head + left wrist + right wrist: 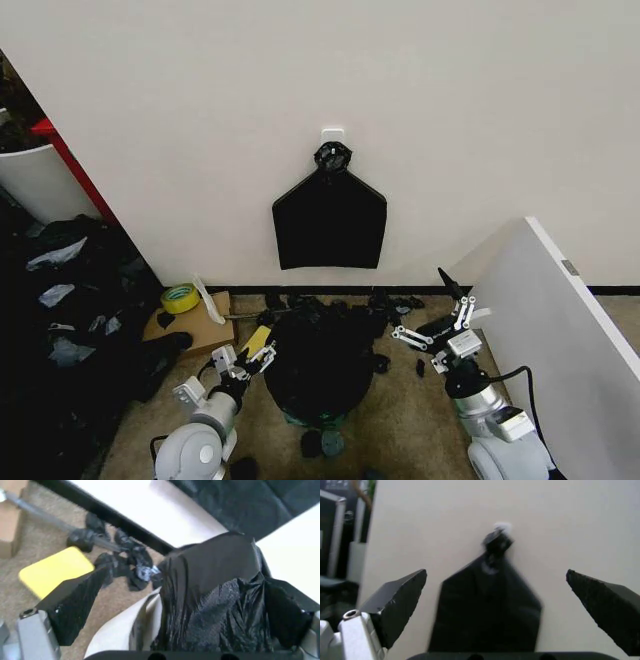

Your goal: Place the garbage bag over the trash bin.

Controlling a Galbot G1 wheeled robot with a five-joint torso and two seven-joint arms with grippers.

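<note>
- No brand, label or readable writing shows on any object.
- The glossy, crinkled black plastic garbage bag (318, 365) is draped over the round white plastic trash bin (125, 630), on the brown carpeted floor (400, 430) near the robot, in front of the white wall (300, 90).
- In the head view the bag hides almost all of the bin; a little pale green shows under the bag's near edge. In the left wrist view a curved stretch of the bin's white side shows below the bag's edge.
- The left gripper (250, 358) is low on the left, right at the bag's left side. In its wrist view one black fingertip (75, 603) stands clear on one side and the other lies against the far side of the bag, so the fingers are spread wide with the bag between them; a firm grip cannot be told.
- The right gripper (447, 310) is raised to the right of the bag, apart from it, its fingers spread wide and holding nothing.
- A flat bundle of black bags gathered at a knot (330, 215) hangs on the wall from a white hook (333, 132), beyond the bin.
- Small black plastic scraps (385, 300) lie along the wall's base.
- A small yellow block (55, 572) lies on the floor just left of the bag.
- A yellow tape roll (180, 297) rests on a cardboard box (195, 330) farther left.
- A white slanted panel (560, 340) stands on the right.
</note>
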